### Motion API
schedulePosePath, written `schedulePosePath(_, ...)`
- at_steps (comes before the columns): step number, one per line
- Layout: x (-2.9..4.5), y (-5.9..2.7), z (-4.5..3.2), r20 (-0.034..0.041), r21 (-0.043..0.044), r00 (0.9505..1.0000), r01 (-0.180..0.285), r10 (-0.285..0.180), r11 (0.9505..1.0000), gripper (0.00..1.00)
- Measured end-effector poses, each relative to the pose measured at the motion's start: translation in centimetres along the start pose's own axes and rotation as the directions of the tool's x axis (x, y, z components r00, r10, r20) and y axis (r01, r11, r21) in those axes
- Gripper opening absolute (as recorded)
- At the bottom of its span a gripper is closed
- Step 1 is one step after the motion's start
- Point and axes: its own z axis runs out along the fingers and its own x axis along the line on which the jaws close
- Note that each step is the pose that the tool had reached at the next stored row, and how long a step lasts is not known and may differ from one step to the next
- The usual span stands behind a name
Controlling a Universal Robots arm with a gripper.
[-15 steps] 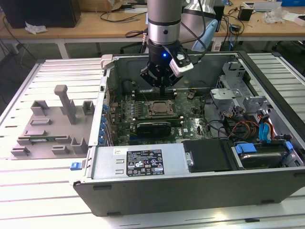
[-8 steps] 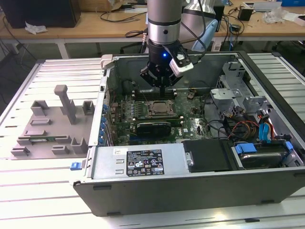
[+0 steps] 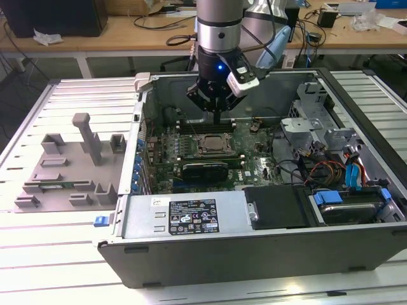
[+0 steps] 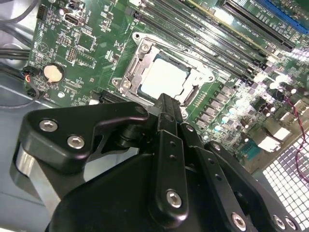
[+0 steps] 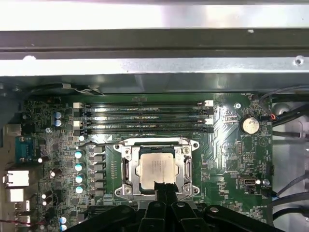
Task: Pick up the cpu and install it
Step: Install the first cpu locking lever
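While the cpu (image 5: 157,171) lies seated in the motherboard socket (image 5: 126,168), the pincer (image 5: 163,186) hangs just over it, closed tight and empty; placement looks done.

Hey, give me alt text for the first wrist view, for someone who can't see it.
A silver cpu sits in its metal-framed socket on a green motherboard inside an open computer case. The black gripper, shut, hangs at the socket's edge, with memory slots on the socket's other side.
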Motion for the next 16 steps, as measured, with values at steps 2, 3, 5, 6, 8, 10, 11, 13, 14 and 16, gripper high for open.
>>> schedulePosePath(2, 1.45, -0.04, -0.02, 0.0009, 0.0002, 1.0000, 0.000, 0.000, 1.0000, 0.11)
schedulePosePath(3, 2.06, -0.05, -0.03, 0.0014, 0.0002, 1.0000, 0.000, 0.000, 1.0000, 0.11)
schedulePosePath(5, 3.08, -0.08, -0.03, 0.0018, 0.0001, 1.0000, 0.000, 0.000, 1.0000, 0.11)
schedulePosePath(6, 3.45, -0.08, -0.03, 0.0020, 0.0001, 1.0000, 0.000, 0.000, 1.0000, 0.11)
schedulePosePath(8, 5.01, -0.12, -0.02, 0.0025, 0.0001, 1.0000, 0.000, 0.000, 1.0000, 0.11)
schedulePosePath(10, 6.53, -0.16, -0.01, 0.0030, -0.0003, 1.0000, 0.000, 0.000, 1.0000, 0.11)
schedulePosePath(11, 7.14, -0.17, -0.01, 0.0032, -0.0040, 1.0000, 0.000, 0.000, 1.0000, 0.11)
schedulePosePath(13, 7.29, -0.17, -0.01, 0.0035, -0.0067, 1.0000, 0.000, 0.000, 1.0000, 0.11)
schedulePosePath(14, 7.29, -0.17, -0.01, 0.0036, -0.0069, 1.0000, 0.000, 0.000, 1.0000, 0.11)
schedulePosePath(16, 7.32, -0.18, -0.01, 0.0032, -0.0164, 1.0000, 0.000, 0.000, 0.9999, 0.11)
